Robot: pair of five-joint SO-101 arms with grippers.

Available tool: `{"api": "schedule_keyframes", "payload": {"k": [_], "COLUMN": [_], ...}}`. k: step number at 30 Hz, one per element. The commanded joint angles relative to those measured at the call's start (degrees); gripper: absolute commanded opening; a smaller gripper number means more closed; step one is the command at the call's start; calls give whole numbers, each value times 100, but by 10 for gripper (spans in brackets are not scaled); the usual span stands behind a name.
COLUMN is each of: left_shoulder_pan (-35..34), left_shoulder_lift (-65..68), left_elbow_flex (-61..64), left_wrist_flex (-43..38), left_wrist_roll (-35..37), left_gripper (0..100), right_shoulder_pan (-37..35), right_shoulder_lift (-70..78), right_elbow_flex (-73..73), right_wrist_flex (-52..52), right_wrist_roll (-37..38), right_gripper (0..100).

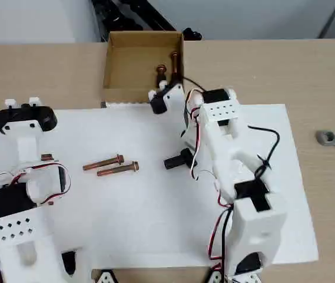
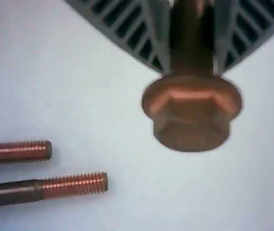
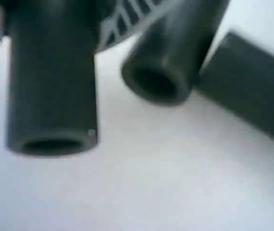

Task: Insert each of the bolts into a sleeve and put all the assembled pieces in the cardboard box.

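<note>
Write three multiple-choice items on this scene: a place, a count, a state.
1. Where do the two loose bolts lie? A in the cardboard box; B on the white sheet; C on the floor.
2. How many black sleeves appear in the right wrist view? A one; B three; C five.
3. How is the left pincer? A open and empty; B shut on a sleeve; C shut on a bolt.
Answers: 1 B, they lie on the sheet, outside the box. 2 B, three dark tubes show there. 3 C, the bolt's shank sits clamped in it.
</note>
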Motion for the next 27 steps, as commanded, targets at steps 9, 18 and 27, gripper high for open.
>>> {"api": "schedule_keyframes", "payload": {"k": [9,18,27], "left_shoulder_pan": [-18,9,545], "left_shoulder_lift": [-132,-132,-123], "left_elbow_flex": [-40,-84,-154], "left_wrist_flex": [-141,-1108,-1380], "left_wrist_roll": [9,563,624], "left_gripper": [10,8,8], "right_shoulder_pan": [-163,-119,954], "right_shoulder_lift": [-2730,-5103,-8602], "right_elbow_flex": [-299,-123,2936], "right_wrist_flex": [673,778,-75], "right_wrist_roll": [-229,-1468,-1644], "right_gripper": [2,2,2]}}
